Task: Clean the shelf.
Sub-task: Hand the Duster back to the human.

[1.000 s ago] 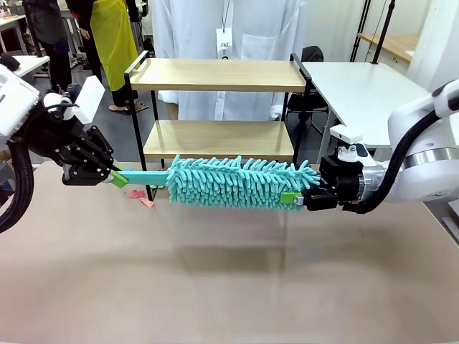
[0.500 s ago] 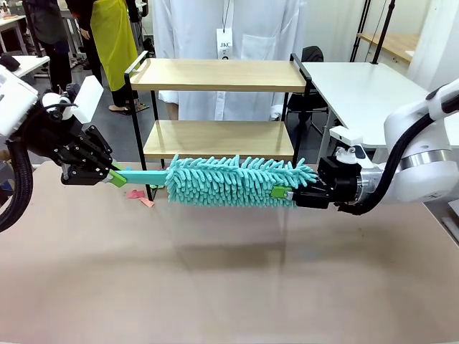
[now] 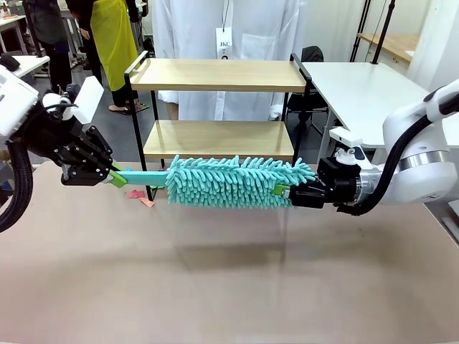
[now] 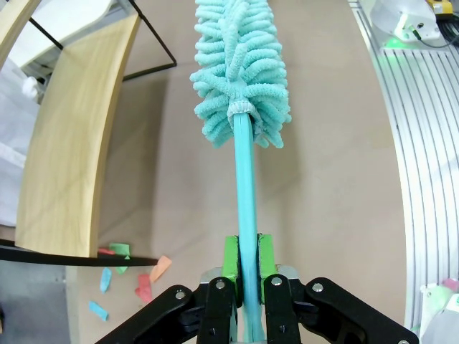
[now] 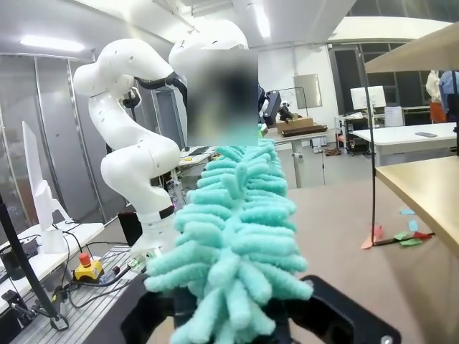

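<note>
Front view: the duster (image 3: 233,182) lies left-right just near of the shelf (image 3: 219,140); left gripper (image 3: 115,175) jaws clamped on its handle, right gripper (image 3: 287,192) jaws clamped on its fluffy tip.

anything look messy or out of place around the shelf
Yes. Small coloured paper scraps lie scattered on the table by the shelf's left foot. Also, the teal duster hangs level above the table, the left gripper on its handle and the right gripper shut on its fluffy end.
</note>
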